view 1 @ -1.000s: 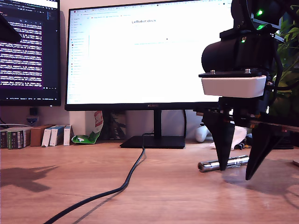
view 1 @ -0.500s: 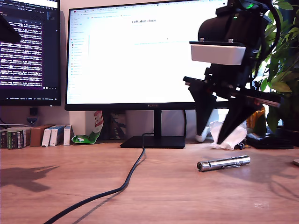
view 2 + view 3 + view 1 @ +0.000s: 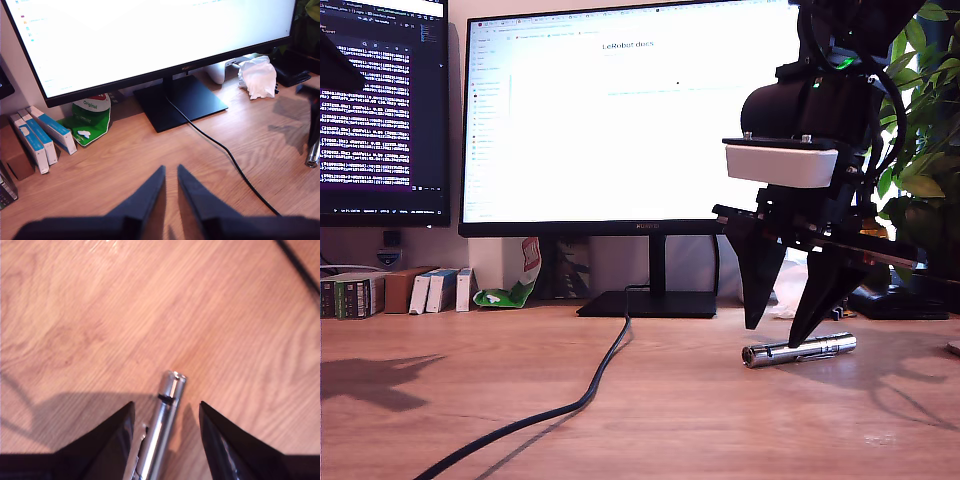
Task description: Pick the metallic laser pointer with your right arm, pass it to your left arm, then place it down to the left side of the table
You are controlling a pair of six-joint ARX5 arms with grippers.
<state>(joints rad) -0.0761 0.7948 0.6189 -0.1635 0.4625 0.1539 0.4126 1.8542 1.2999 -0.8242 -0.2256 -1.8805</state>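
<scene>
- Directly below my second gripper (image 3: 782,331), jaws apart, the metallic laser pointer (image 3: 798,349) lies on the wooden surface (image 3: 650,400).
- My first gripper (image 3: 170,172) hangs with jaws nearly together.

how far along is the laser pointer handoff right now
Nothing is finished yet: the metallic laser pointer lies flat on the table. In hand: my second tool is open and straddles the pointer, fingers either side, not closed on it. My first tool waits nearly closed and empty near the monitor stand. Left: grasp, lift, pass across, set down on the far side.
</scene>
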